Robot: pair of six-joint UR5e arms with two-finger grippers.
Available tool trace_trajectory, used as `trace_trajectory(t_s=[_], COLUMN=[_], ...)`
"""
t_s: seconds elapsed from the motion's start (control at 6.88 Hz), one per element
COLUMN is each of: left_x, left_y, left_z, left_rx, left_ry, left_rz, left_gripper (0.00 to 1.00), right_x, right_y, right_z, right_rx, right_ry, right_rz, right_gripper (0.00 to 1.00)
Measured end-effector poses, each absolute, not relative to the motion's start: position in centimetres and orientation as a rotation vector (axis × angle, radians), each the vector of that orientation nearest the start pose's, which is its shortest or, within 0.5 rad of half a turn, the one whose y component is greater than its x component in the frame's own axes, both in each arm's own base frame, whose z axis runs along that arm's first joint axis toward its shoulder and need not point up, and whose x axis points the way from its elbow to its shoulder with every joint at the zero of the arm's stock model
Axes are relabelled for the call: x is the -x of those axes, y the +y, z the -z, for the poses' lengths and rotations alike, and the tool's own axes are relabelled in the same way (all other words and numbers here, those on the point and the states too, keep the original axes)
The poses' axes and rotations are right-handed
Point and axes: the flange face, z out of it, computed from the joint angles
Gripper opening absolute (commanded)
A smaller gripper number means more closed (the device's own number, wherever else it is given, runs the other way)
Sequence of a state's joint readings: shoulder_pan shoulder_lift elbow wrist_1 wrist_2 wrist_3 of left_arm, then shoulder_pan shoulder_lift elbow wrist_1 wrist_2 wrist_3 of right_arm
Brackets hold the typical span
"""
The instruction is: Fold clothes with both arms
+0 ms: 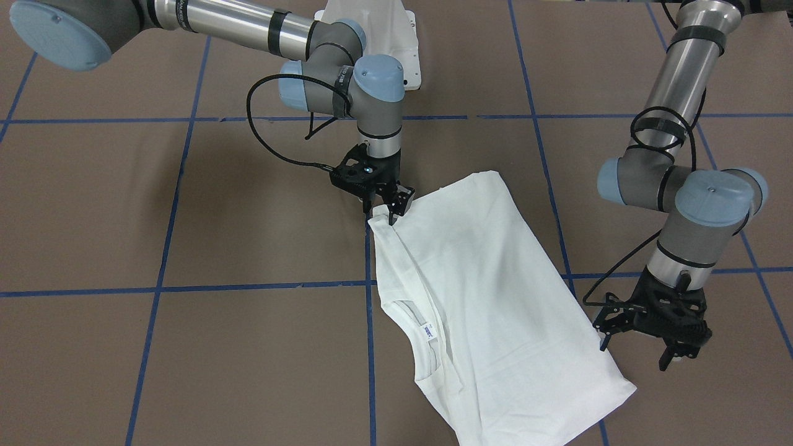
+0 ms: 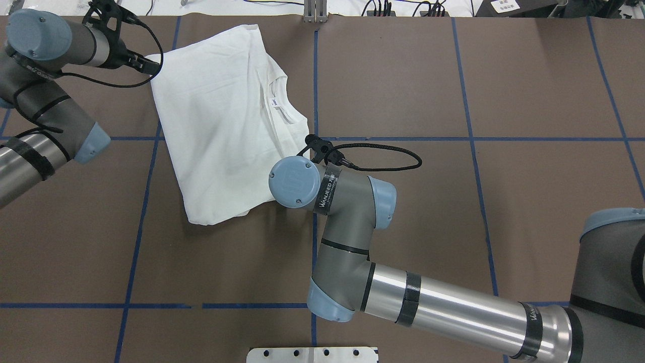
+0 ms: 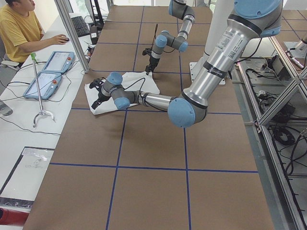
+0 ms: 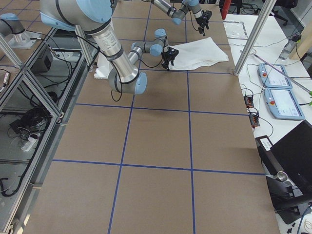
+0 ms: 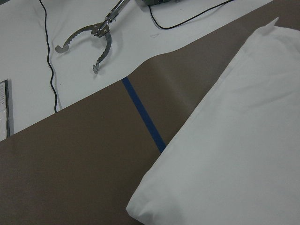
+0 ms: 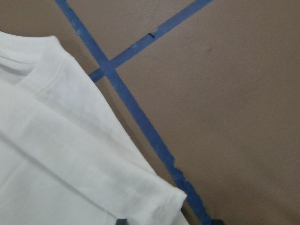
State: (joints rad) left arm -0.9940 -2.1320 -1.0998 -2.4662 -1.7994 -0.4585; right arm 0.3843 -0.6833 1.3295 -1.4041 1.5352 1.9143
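The white T-shirt [image 1: 495, 297] lies folded on the brown table, its ribbed collar and small neck label [image 1: 427, 331] facing up; it also shows in the overhead view [image 2: 216, 126]. Some black text shows. My right gripper [image 1: 389, 210] is low at the shirt's corner nearest the robot. In the right wrist view that corner [image 6: 159, 206] lies between two spread fingertips, so the gripper looks open. My left gripper [image 1: 638, 353] is open and empty, just above the table beside the shirt's long folded edge [image 5: 187, 154].
Blue tape lines [image 1: 370, 371] divide the table into squares. The white pedestal base [image 1: 384, 25] stands at the robot's side. An operator [image 3: 17, 28] sits by teach pendants [image 3: 48, 72] on a side table. A metal grabber tool [image 5: 89, 37] lies beyond the table's edge.
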Motion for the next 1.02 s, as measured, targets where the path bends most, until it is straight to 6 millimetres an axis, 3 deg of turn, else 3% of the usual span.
trace_trajectory(t_s=[0.44, 0.58, 0.73, 0.87, 1.02], left_x=[-31.7, -31.6, -31.6, -31.7, -31.7], left_y=[-69.0, -69.0, -68.9, -68.8, -68.7], left_z=[-46.1, -46.0, -45.6, -45.2, -44.9], left_rx=[-0.748, -0.75, -0.754, -0.758, -0.761], left_ry=[0.669, 0.671, 0.675, 0.681, 0.687], left_rz=[-0.219, -0.218, -0.215, -0.212, -0.212], left_gripper=[1.0, 1.0, 1.0, 1.0, 1.0], right_x=[67.4, 66.5, 64.6, 61.5, 57.7], right_y=[-42.4, -43.3, -44.4, -44.7, -43.8], right_z=[-18.7, -18.7, -19.2, -20.7, -22.7], right_rx=[-0.058, -0.071, -0.092, -0.111, -0.122], right_ry=[-0.832, -0.834, -0.827, -0.815, -0.806], right_rz=[-0.696, -0.685, -0.66, -0.628, -0.606], right_gripper=[0.0, 0.0, 0.0, 0.0, 0.0])
